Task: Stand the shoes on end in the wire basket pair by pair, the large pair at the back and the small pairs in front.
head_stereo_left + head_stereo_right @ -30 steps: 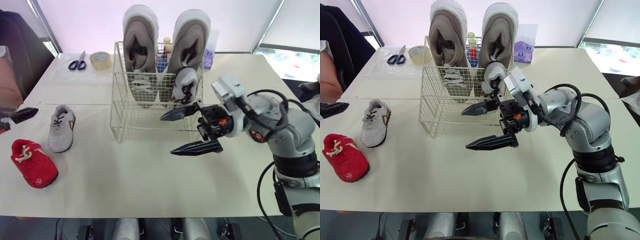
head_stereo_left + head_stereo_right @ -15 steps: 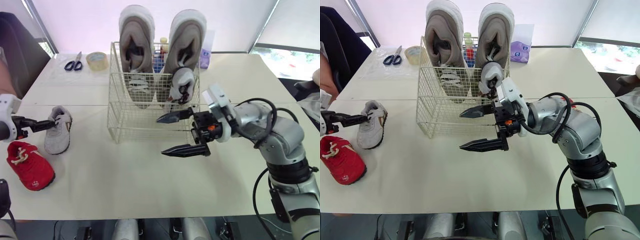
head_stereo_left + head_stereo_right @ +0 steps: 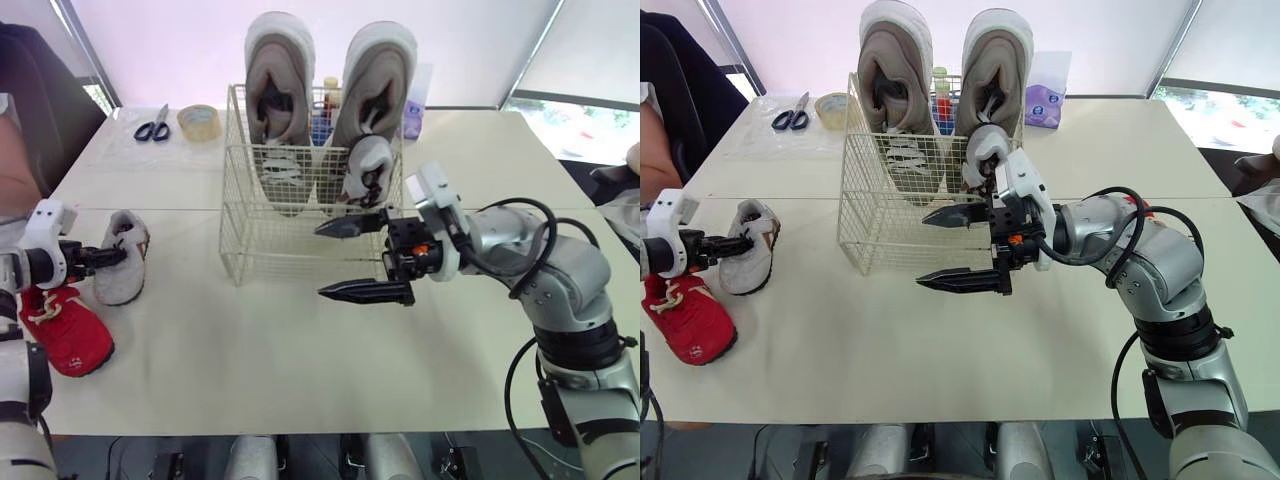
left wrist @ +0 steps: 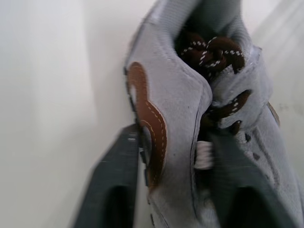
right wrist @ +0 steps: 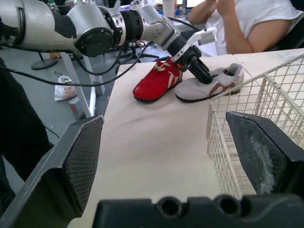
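A small grey shoe lies on the white table at the left, and my left gripper is closing on its side wall. In the left wrist view one finger is outside the shoe and the other sits inside the collar. A small red shoe lies beside it, nearer me. The wire basket holds two large grey shoes standing on end at the back and one small grey shoe in front of them on the right. My right gripper hovers open before the basket.
Scissors and a tape roll lie at the far left of the table. Bottles and a purple packet stand behind the basket. A person sits at the table's left side.
My left gripper has come in from the left and is closing on the small grey shoe's side wall. My right gripper has drifted slightly left in front of the basket, still open.
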You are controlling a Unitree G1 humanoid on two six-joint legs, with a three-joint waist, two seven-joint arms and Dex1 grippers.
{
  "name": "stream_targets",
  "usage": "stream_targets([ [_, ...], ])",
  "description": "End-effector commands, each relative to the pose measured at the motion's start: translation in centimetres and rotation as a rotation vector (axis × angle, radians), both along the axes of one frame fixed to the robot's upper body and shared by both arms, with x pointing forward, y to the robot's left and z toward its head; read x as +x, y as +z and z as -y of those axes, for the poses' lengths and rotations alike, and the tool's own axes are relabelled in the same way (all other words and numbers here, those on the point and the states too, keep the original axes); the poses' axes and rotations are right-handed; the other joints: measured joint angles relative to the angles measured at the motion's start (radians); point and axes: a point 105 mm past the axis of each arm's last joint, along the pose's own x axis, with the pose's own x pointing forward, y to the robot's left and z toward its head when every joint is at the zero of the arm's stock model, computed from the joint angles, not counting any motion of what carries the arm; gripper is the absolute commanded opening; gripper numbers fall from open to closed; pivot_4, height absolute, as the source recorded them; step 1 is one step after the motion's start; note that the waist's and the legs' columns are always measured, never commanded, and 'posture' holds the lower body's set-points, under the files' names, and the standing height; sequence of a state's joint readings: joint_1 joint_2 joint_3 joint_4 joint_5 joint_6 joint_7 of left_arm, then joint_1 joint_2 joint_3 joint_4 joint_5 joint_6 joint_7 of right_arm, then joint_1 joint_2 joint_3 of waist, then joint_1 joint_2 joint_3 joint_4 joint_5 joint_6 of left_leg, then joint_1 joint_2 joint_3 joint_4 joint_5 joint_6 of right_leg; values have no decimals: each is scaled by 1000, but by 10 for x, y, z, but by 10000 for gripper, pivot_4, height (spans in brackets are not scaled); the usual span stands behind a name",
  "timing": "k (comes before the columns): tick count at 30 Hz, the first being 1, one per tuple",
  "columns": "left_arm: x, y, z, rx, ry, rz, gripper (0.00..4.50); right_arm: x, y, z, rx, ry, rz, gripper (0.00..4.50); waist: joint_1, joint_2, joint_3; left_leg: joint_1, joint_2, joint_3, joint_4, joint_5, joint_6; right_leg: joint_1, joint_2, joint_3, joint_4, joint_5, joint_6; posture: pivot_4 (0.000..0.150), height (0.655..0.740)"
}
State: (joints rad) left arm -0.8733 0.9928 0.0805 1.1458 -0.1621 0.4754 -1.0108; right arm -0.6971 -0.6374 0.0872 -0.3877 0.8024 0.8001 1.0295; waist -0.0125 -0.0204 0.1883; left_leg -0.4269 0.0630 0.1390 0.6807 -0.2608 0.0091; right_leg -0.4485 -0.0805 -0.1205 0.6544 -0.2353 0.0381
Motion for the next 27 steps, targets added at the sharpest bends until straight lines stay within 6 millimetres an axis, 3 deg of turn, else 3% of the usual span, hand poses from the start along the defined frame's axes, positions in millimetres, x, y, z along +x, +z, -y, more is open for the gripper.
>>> stream_targets([
  [1, 2, 7, -4, -22, 42, 40, 1550, -4, 10, 5, 31, -9, 39, 45000, 1, 0, 0, 0, 0, 0, 0, 0, 0, 0, 0, 0, 0, 0, 0, 1500, 7357],
  [9, 4, 5, -6, -83, 97, 92, 281, -7, 14, 1, 60, -33, 24, 45000, 1, 0, 0, 0, 0, -1, 1, 0, 0, 0, 0, 0, 1, 0, 0, 1500, 7357],
  [17, 23, 17, 3, -142, 156, 191, 281, 1, 14, 0, 88, -92, 30, 45000, 8, 0, 0, 0, 0, -3, 2, 0, 0, 2, 0, -1, 2, 0, 0, 1500, 7357],
  [22, 24, 3, 5, -141, 176, 163, 281, 4, 18, 3, 108, -115, 31, 45000, 5, 0, 0, 0, 0, -3, 2, 0, 0, 2, 0, -1, 2, 0, 0, 1500, 7357],
  [27, 27, 1, 9, -157, 171, 164, 281, 3, 17, 4, 117, -123, 22, 45000, 6, 0, 0, 2, 0, -3, 2, 0, 0, 3, 0, -2, 2, 0, 0, 1500, 7357],
])
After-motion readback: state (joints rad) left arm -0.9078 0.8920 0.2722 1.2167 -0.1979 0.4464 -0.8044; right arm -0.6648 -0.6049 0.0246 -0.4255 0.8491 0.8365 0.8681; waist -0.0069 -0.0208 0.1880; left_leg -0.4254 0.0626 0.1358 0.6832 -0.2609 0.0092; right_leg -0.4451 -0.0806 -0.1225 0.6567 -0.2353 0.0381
